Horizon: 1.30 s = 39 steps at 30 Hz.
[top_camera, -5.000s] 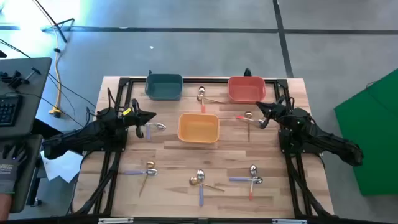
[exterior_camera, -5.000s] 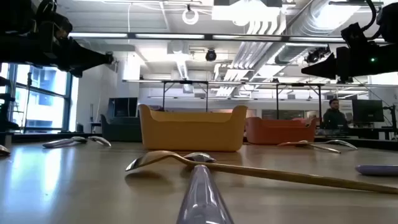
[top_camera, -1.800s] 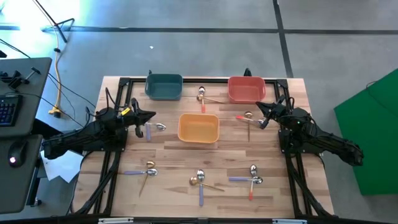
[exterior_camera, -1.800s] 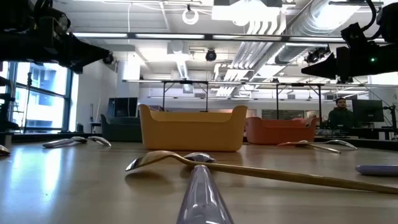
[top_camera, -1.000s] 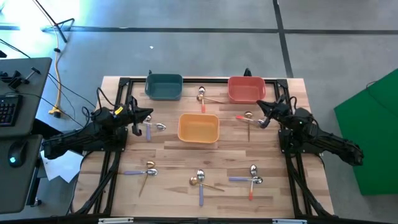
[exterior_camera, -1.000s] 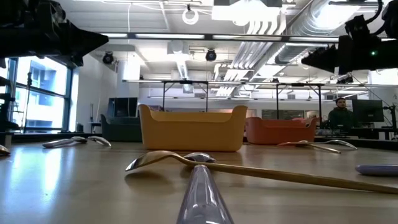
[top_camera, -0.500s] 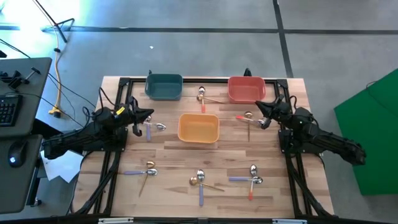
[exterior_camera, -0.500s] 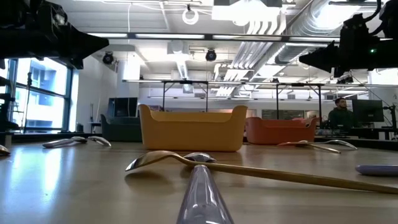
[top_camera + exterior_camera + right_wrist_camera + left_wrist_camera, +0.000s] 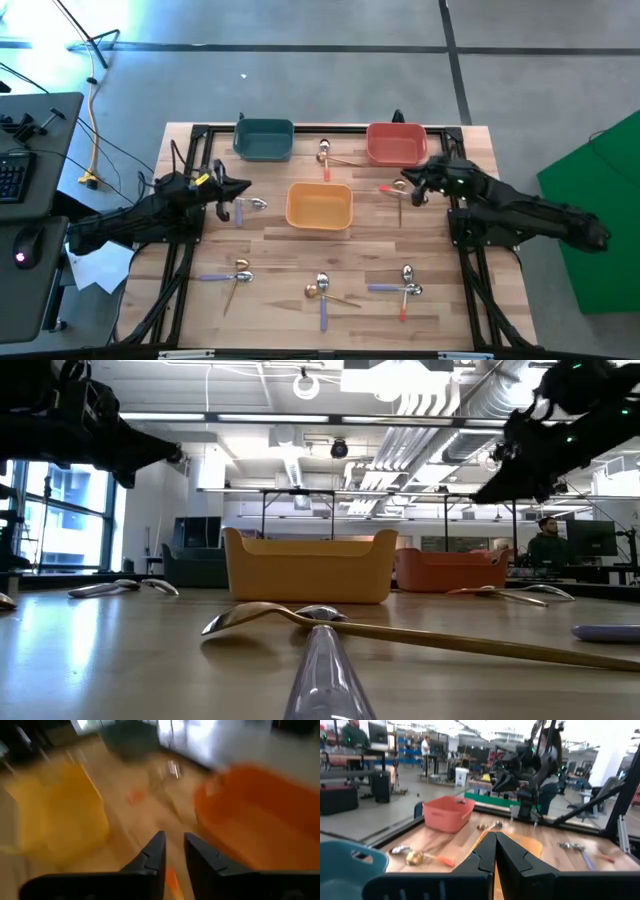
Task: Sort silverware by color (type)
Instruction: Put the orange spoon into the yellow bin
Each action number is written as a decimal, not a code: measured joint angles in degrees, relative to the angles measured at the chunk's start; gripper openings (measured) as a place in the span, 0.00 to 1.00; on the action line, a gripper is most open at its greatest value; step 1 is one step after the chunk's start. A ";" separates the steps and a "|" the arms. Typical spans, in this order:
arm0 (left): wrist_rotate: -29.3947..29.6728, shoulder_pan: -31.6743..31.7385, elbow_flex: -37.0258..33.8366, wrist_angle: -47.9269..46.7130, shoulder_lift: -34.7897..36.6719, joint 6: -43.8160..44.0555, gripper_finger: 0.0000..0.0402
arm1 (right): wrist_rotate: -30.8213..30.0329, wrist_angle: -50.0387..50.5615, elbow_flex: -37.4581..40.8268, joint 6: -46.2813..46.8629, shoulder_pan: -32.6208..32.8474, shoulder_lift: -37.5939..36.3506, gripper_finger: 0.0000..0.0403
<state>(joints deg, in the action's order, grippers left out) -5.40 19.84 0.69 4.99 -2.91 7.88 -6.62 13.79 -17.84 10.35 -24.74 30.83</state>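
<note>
Several spoons lie flat on the wooden table. A lavender-handled one [image 9: 245, 207] is below my left gripper [image 9: 244, 187], which is shut and points level at the table's middle. An orange-red-handled spoon and a thin gold one [image 9: 396, 191] lie crossed between the red bin [image 9: 396, 143] and the yellow bin [image 9: 320, 206]. My right gripper [image 9: 405, 186] hangs over them, tipped down, its fingers [image 9: 155, 852] a small gap apart and nothing between them. An orange-red handle [image 9: 172, 879] shows below that gap. Three more groups lie near the front edge [image 9: 320, 290].
A teal bin [image 9: 264, 139] stands at the far edge, left of the red bin. An orange-red-handled spoon and a gold one [image 9: 326, 157] lie between those two bins. Black frame rails run along the table's left and right sides. A person stands in the room beyond.
My right gripper has reached out from the table's right side toward the middle, over the crossed spoons beside the yellow bin, and has tipped its fingers downward. The spoons and bins have stayed where they were.
</note>
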 joint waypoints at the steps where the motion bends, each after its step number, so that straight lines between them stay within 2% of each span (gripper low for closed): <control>1: -0.01 0.00 0.00 -0.07 -0.74 -0.01 0.00 | -0.02 3.15 -1.68 0.25 -0.03 2.72 0.18; 8: 0.56 0.02 0.00 -0.02 -4.58 -0.42 0.00 | 0.62 24.53 -17.28 0.65 -0.06 21.96 0.36; 10: 0.60 0.02 0.00 -0.02 -5.18 -1.05 0.00 | 0.83 27.49 -20.57 -1.79 -0.42 27.51 0.38; 14: 0.59 0.02 0.00 0.06 -6.33 -1.51 0.00 | 5.65 34.57 -25.03 -6.42 -2.07 38.08 0.40; 17: 0.67 0.02 0.02 0.07 -6.68 -0.23 0.00 | 5.57 39.83 -26.25 -9.28 -3.21 44.45 0.40; 27: 0.69 0.02 0.02 0.00 -6.83 -3.46 0.00 | 2.34 33.26 -25.89 -18.36 -6.04 55.64 0.40; 33: 0.67 0.02 0.02 0.00 -6.83 -3.28 0.00 | 3.62 32.48 -26.15 -21.33 -8.07 59.77 0.29; 39: 0.67 0.02 0.02 -0.13 -6.83 -2.90 0.00 | 5.26 33.89 -26.17 -21.41 -8.29 59.59 0.05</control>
<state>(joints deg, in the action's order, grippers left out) -4.73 19.86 0.71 4.86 -9.74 4.97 -1.36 47.68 -44.01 -11.06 -33.03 90.42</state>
